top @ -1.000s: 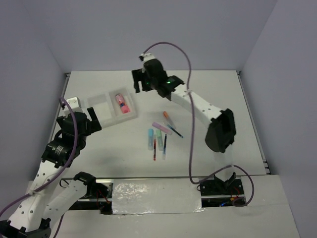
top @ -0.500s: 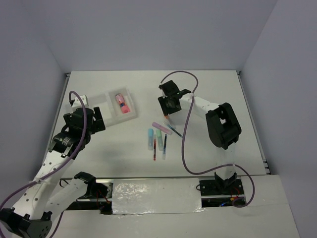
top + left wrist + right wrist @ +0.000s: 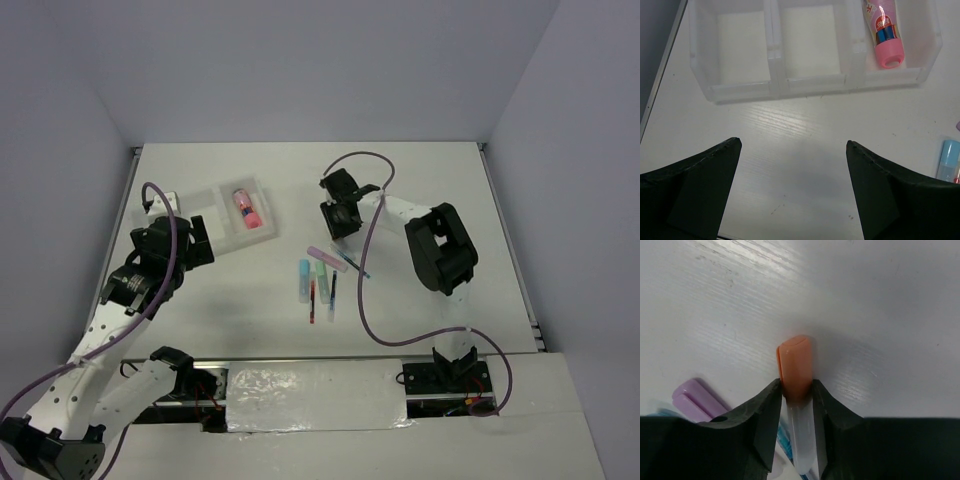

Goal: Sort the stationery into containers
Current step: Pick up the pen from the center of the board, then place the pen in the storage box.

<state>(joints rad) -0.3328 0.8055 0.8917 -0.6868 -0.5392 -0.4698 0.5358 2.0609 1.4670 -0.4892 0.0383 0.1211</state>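
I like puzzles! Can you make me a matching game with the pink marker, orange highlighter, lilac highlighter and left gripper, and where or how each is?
1 pink marker
2 orange highlighter
3 lilac highlighter
4 left gripper

A open, holding nothing
B in an end compartment of the tray
C lying on the table
D pinched by the right gripper

Pairs: 1-B, 2-D, 3-C, 4-A

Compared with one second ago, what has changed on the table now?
The right gripper came down from near the tray and closed on the orange highlighter. The left gripper, open, shifted slightly toward the tray. The pink marker and the other pens stayed put.
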